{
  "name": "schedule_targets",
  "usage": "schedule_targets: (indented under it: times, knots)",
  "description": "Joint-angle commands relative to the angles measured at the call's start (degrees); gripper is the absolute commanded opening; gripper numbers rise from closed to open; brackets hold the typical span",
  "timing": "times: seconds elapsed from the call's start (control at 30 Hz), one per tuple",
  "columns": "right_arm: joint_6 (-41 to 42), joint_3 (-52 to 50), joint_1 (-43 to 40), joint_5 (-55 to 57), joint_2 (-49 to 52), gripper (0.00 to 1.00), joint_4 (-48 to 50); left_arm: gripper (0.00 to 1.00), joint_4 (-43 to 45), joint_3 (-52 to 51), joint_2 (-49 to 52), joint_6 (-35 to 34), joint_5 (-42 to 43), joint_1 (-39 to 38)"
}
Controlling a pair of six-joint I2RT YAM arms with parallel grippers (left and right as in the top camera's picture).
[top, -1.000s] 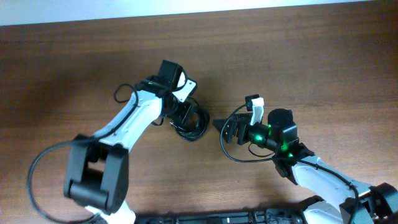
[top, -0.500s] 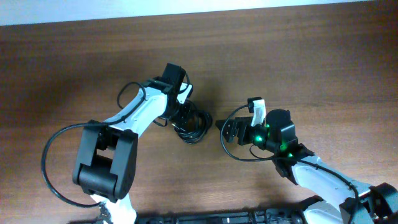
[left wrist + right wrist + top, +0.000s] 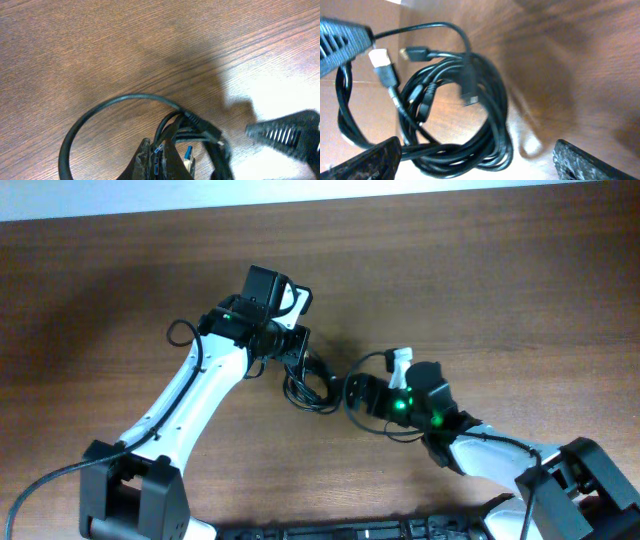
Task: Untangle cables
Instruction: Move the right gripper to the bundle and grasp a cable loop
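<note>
The left hand (image 3: 292,350) hangs over the upper left of the cables (image 3: 312,385), which lie bunched in one tangle about midway between the left and right edges of the tabletop (image 3: 500,280). In the left wrist view its fingers (image 3: 150,162) look drawn together on a few strands and a blue-tipped plug, with one wide loop of the cables (image 3: 120,98) curving away to the left of them. The right hand (image 3: 358,392) sits just beside the tangle's right side, fingers spread wide. In its own view the bundle (image 3: 501,125) fills the gap ahead of them.

The step in hand seems to be passing the bundle from the left hand to the right. To do it well, I judge the left hand should hold firm until the right has closed. The right hand should close on the coil itself, not on a single outer strand or plug end. Then it can take the bundle over slowly, watching for loops that tighten. A pale plug (image 3: 381,60) and a dark plug beside it lie loose at the upper left of the bundle and look the easier ends to free. Pulling fast would likely cinch the coil or drag it out of the left hand's grip.

The tangle touches the left hand's fingertips and lies between the right hand's spread fingers, apparently not yet touched by them.
</note>
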Motion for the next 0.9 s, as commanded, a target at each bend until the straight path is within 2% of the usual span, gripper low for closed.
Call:
schedule_targets:
  times: [0.0,0.1,0.2,0.23,0.3,0.4,0.5,0.53,0.57,0.63,0.67,0.7,0.73,0.8,0.87]
  knots:
    - [11.9,0.6,6.7,6.3,0.4,0.95,0.4,0.00,0.7,1.3,-1.3,0.9,1.3,-0.2]
    - [21.7,0.6,10.9,12.9,0.4,0.91,0.5,0.00,1.0,1.3,-2.0,0.9,4.2,-0.2]
    - [30.0,0.6,15.5,18.6,0.4,0.91,0.4,0.00,2.4,1.3,-3.9,0.2,5.2,-0.2]
    - [34.1,0.6,16.3,19.0,0.4,0.91,0.4,0.00,2.8,1.3,-4.8,-1.6,5.1,-0.1]
    - [39.8,0.6,16.9,19.9,0.4,0.99,0.2,0.00,3.3,1.3,-5.7,-4.9,5.1,-0.1]
    - [49.4,0.6,17.3,24.9,1.0,0.98,0.2,0.00,3.8,1.3,-7.7,-13.1,4.8,-0.1]
    - [45.1,0.6,17.3,31.8,1.2,0.99,-1.9,0.00,4.3,1.3,-8.3,-13.6,3.0,-0.1]
    - [41.9,0.6,17.3,32.6,1.2,0.97,-1.9,0.00,4.3,1.3,-8.3,-15.4,3.0,-0.1]
    - [41.9,0.6,17.3,31.8,1.2,0.93,-0.7,0.00,4.4,1.3,-8.3,-20.7,3.0,-0.1]
    - [42.1,0.6,17.4,28.8,1.2,0.84,4.9,0.00,4.9,1.3,-8.3,-28.2,3.1,-0.1]
    - [43.2,0.6,17.4,28.6,1.2,0.78,7.0,0.00,4.9,1.3,-8.3,-30.2,3.8,-0.2]
    - [45.0,0.6,17.2,29.1,1.2,0.68,10.3,0.00,4.9,1.3,-8.3,-30.6,5.8,-0.2]
    - [45.7,0.6,17.1,29.6,1.2,0.64,12.2,0.00,4.7,1.3,-8.3,-30.6,7.8,-0.2]
    - [46.0,0.7,17.1,30.8,1.2,0.63,14.5,0.00,4.9,1.3,-8.3,-30.9,11.6,-0.2]
    - [46.0,0.7,17.2,29.2,1.2,0.69,14.1,0.00,4.9,1.3,-8.3,-33.4,12.2,-0.2]
